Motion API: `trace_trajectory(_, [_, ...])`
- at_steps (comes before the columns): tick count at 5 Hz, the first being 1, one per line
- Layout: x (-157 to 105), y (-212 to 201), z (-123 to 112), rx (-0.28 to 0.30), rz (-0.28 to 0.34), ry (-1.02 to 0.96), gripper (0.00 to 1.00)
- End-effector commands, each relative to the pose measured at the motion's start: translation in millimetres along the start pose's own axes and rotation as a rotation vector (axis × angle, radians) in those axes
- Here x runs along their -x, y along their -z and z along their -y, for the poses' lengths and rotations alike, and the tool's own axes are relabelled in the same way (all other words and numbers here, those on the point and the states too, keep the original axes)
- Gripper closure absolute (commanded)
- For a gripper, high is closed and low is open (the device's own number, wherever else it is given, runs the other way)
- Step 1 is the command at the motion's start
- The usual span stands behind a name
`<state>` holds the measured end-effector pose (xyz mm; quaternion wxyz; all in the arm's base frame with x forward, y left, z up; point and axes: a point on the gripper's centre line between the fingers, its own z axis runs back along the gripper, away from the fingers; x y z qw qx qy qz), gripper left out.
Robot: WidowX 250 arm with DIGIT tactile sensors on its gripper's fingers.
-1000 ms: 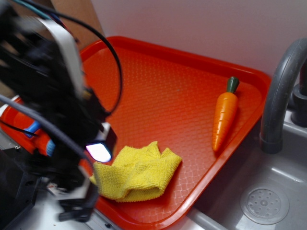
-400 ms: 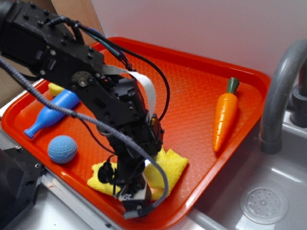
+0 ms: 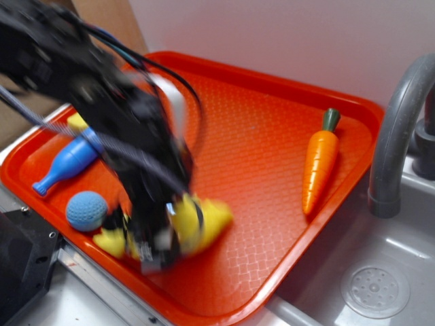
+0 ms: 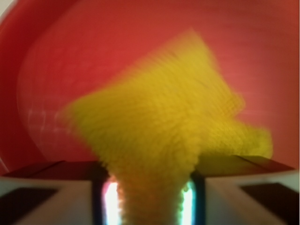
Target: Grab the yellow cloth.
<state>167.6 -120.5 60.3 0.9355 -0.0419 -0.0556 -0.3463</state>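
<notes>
The black end effector (image 3: pixel 160 234) is clamped on the bright yellow terry cloth (image 4: pixel 164 122), which bunches up between its two fingers near the front edge of the textured red plastic tray (image 3: pixel 272 136). A blue knitted ball (image 3: pixel 87 210) sits just left of the cloth; an orange toy carrot (image 3: pixel 318 163) lies well apart at the tray's right side.

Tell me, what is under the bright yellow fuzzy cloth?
The red plastic tray shows all around the bright yellow fuzzy cloth. The gripper pinches its bunched end. Whatever lies right beneath the cloth is covered and blurred.
</notes>
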Motion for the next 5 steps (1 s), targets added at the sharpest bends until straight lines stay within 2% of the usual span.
trace_trajectory(1, [73.5,-79.8,-49.3,0.090,0.208,-0.391,1.00])
trace_trajectory(2, [64.7,-107.3,-79.5,0.107,0.200,-0.472,1.00])
trace_trajectory(3, [35.3,-111.8,-101.8,0.050,0.052,-0.470,1.00])
trace_trajectory(4, [23.6,-102.5,-107.2,0.040,-0.005,-0.469,1.00])
trace_trajectory(5, [22.3,-93.5,-103.9,0.053,-0.025,-0.472,1.00])
